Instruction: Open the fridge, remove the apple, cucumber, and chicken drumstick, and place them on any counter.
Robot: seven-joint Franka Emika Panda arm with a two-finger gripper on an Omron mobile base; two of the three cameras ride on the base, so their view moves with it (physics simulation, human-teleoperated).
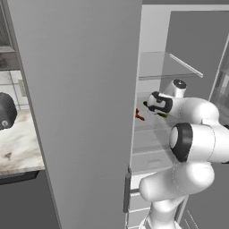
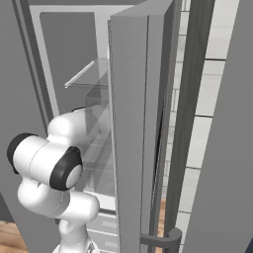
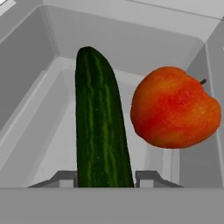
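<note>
The fridge stands open, its light-grey door (image 1: 80, 112) swung out at the left and its white inside showing glass shelves (image 1: 165, 67). My gripper (image 3: 107, 178) reaches in over a middle shelf. In the hand view the dark green cucumber (image 3: 100, 131) runs straight up between my two fingertips (image 3: 65, 177), which press on both of its sides. The red-orange apple (image 3: 175, 107) lies just right of the cucumber, apart from the fingers. In the left base view the hand (image 1: 157, 103) covers most of the cucumber. A small orange-red shape (image 1: 138, 115) sits by the door edge; whether it is the apple or the chicken drumstick I cannot tell.
The white marble counter (image 1: 18, 143) lies left of the open door, with a dark round appliance (image 1: 5, 111) on it. The other fridge door (image 2: 133, 123) stands edge-on close to the arm's right. Drawers (image 1: 134, 201) sit low inside the fridge.
</note>
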